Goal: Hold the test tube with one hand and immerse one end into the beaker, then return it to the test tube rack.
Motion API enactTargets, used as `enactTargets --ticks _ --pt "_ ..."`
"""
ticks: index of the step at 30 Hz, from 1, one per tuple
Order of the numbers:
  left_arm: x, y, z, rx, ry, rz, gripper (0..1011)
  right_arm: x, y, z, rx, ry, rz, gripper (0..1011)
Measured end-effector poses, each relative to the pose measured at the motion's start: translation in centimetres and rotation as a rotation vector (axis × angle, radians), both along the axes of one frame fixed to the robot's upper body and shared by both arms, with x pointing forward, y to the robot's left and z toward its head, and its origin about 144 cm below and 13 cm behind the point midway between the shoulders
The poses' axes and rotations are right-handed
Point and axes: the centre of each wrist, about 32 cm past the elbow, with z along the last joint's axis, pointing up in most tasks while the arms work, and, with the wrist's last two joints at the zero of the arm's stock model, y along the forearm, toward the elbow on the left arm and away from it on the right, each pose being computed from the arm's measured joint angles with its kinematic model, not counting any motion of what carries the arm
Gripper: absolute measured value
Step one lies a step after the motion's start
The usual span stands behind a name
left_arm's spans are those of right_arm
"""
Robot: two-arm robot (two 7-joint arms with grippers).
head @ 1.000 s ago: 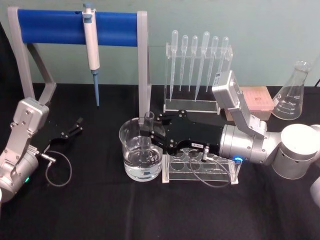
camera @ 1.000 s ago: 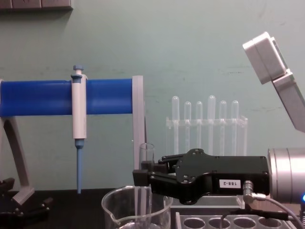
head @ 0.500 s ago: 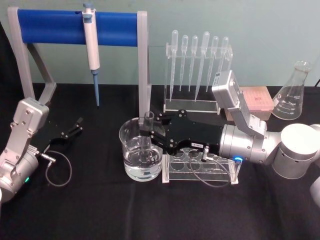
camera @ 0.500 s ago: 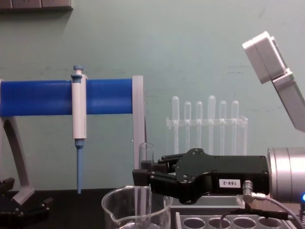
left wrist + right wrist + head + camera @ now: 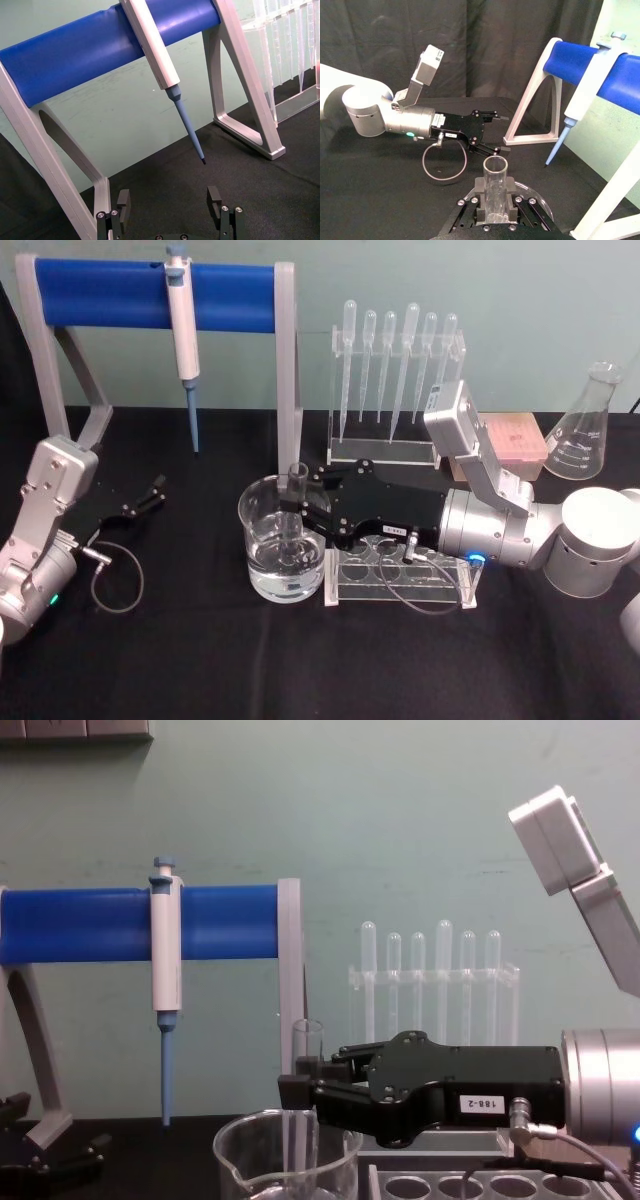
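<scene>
nothing moved | right tool (image 5: 296, 511) grips test tube (image 5: 298, 477) in beaker (image 5: 256, 520) | rack (image 5: 398, 586) beside

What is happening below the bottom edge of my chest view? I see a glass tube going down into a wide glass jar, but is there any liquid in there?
Observer: Yes. The head view shows clear liquid filling the lower part of the beaker.
Operator: Does the tube reach it?
Observer: It appears so. The test tube stands upright inside the beaker, clamped by the right gripper, and its lower end looks to dip below the liquid surface.
Operator: And the other arm?
Observer: The left wrist view shows the left gripper low over the black table, fingers apart and holding nothing.
</scene>
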Motion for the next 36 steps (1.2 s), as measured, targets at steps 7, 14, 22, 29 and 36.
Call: enactTargets --ticks 7,14,22,29,36 --pt "0.00 0.00 0.00 0.000 0.000 0.000 1000 0.00 0.00 0.00 0.000 0.000 0.000 234" --pt "0.00 0.00 0.00 0.000 0.000 0.000 1000 0.00 0.00 0.00 0.000 0.000 0.000 234" --pt "0.00 0.00 0.00 0.000 0.000 0.000 1000 0.00 0.00 0.00 0.000 0.000 0.000 234" --pt "0.00 0.00 0.00 0.000 0.000 0.000 1000 0.00 0.00 0.00 0.000 0.000 0.000 234" --pt "0.00 0.00 0.00 0.000 0.000 0.000 1000 0.00 0.00 -0.01 0.000 0.000 0.000 234"
